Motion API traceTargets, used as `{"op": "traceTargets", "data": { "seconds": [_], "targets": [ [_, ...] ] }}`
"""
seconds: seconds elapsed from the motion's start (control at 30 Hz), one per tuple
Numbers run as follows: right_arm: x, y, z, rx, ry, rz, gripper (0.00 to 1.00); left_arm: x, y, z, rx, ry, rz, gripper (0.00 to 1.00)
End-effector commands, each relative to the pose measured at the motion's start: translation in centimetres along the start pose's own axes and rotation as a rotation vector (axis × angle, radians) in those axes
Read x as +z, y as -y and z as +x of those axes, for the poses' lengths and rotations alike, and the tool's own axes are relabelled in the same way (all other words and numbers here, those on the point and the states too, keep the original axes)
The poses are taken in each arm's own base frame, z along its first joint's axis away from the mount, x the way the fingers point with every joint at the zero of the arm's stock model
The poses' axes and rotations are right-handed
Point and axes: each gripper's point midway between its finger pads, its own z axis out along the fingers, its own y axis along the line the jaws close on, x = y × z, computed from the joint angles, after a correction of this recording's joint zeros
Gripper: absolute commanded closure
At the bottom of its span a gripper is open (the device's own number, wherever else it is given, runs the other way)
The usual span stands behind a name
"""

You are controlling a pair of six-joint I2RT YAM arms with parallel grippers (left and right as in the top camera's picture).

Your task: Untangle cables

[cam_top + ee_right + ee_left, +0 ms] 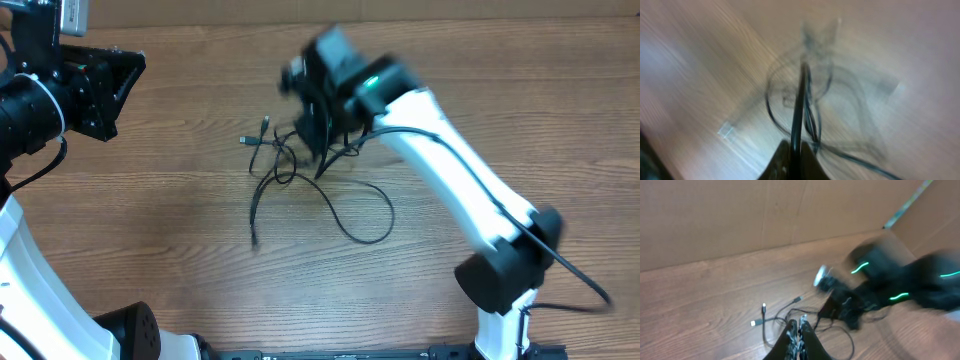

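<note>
A tangle of thin black cables [285, 160] lies mid-table, with small plugs at the left and a long loop [362, 215] trailing to the right. My right gripper [320, 140] is over the tangle's right side and blurred. In the right wrist view it [799, 147] is shut on a black cable [801, 100] that runs up from between the fingers into the tangle. My left gripper [125, 75] is far to the left, apart from the cables. In the left wrist view it [799, 326] is shut and empty, with the cables [785, 314] beyond its tips.
The table is bare brown wood [150, 230]. A cardboard wall [740, 215] stands behind the table in the left wrist view. The right arm's white link [460, 180] crosses the right half of the table.
</note>
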Motion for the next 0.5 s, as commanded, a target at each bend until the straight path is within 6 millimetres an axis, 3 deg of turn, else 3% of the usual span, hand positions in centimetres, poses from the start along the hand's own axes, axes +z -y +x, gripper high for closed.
{"op": "traceTargets", "data": {
  "seconds": [0.0,0.07,0.1,0.17,0.2,0.33,0.47],
  "targets": [
    [-19.1,-5.0,-7.0,-0.091,0.475,0.003,0.96,0.2,0.1,-0.1,0.022,0.001,0.017,0.96],
    [-26.8,-6.4,-8.4,-0.140,0.684,0.024,0.96,0.6,0.0,-0.1,0.018,-0.007,0.023,0.96],
    [-29.7,-6.7,-8.5,-0.147,0.764,0.034,0.96,0.8,0.2,0.0,0.018,-0.011,0.036,0.96],
    [-32.5,-6.9,-8.2,-0.147,0.834,0.045,0.96,1.4,2.0,-0.2,0.060,-0.007,0.135,0.96],
    [-32.6,-7.0,-8.0,-0.146,0.832,0.045,0.96,1.8,4.2,-0.4,0.128,0.007,0.254,0.96],
    [-31.6,-6.4,-7.5,-0.128,0.788,0.052,0.96,2.3,10.0,-0.4,0.304,0.056,0.547,0.96],
    [-31.6,-4.7,-7.2,-0.098,0.773,0.106,0.96,3.5,13.4,0.2,0.409,0.059,0.705,0.95]
  ]
}}
